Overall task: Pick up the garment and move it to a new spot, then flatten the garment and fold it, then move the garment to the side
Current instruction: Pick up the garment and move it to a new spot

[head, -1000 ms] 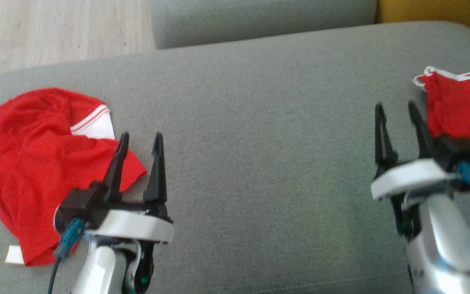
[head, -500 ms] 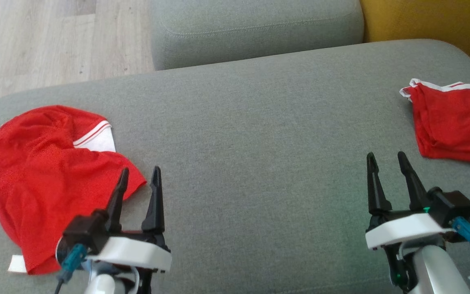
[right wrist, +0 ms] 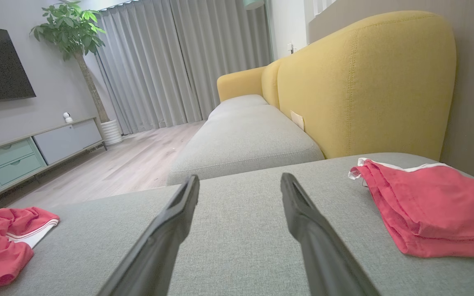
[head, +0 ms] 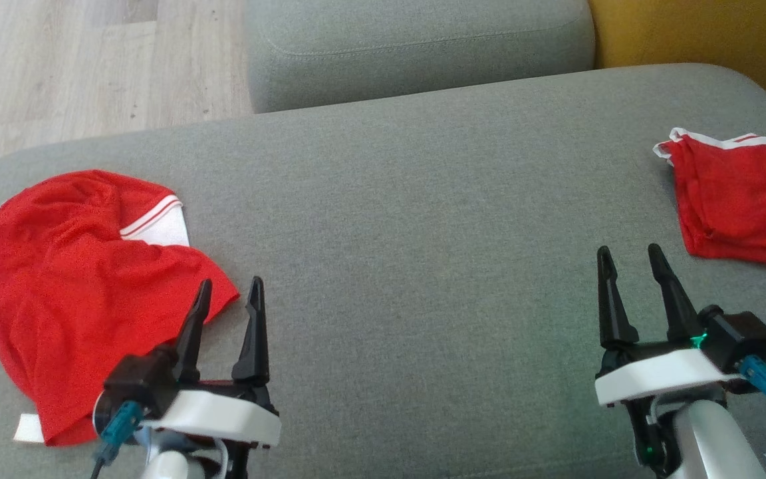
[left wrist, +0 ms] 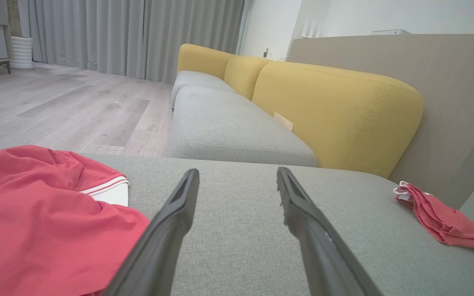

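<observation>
The garment (head: 70, 286), a crumpled red mesh shirt with white striped-trim sleeves, lies at the left end of the grey sofa cushion (head: 423, 233). It also appears at the lower left of the left wrist view (left wrist: 43, 222) and far left in the right wrist view (right wrist: 2, 238). My left gripper (head: 230, 287) hovers open just right of the garment's near edge, holding nothing. My right gripper (head: 629, 254) stands open over bare cushion at the lower right, also with nothing between its fingers.
A smaller folded red piece with white edging (head: 735, 196) lies at the cushion's right end, beyond my right gripper. Behind are another grey seat (head: 416, 46) and a yellow backrest (head: 695, 30). Wooden floor (head: 90, 60) lies past the cushion's far left edge.
The head camera has tilted, shifting the whole picture downward. Both grippers sit lower in view than a second ago. Garment and red piece lie as before.
</observation>
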Controlling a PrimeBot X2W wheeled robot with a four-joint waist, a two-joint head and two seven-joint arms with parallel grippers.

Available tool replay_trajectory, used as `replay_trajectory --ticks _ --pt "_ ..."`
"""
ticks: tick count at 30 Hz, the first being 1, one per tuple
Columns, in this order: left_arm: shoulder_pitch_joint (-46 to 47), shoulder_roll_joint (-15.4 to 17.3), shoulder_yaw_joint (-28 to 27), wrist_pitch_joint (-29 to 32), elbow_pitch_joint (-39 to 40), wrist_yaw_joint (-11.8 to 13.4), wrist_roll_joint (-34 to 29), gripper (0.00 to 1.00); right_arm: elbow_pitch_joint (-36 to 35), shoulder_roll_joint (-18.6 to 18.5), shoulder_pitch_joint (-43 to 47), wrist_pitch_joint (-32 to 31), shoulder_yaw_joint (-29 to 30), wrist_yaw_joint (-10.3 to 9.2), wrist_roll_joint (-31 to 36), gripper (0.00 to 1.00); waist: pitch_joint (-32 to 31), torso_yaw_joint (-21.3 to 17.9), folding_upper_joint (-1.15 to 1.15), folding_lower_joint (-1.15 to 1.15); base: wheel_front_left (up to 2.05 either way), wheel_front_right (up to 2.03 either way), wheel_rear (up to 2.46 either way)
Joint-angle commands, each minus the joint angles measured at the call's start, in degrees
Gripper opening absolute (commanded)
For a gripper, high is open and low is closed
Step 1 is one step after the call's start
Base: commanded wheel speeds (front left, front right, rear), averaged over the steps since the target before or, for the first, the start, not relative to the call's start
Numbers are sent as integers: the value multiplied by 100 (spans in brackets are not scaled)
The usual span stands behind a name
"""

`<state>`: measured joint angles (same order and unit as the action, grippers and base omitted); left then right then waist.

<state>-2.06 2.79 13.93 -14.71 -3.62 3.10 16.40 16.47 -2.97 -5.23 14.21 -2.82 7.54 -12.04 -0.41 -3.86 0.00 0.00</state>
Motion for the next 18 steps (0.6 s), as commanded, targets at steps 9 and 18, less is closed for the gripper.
replay_trajectory --ticks 9,18 --pt "266 9 -171 -29 228 24 27 100 -177 9 -102 78 -140 -5 -29 100 -22 35 0 0 0 0 0" --pt "314 9 -177 -29 205 85 80 100 -135 9 3 78 -146 -5 13 100 -48 434 0 0 0 0 0"
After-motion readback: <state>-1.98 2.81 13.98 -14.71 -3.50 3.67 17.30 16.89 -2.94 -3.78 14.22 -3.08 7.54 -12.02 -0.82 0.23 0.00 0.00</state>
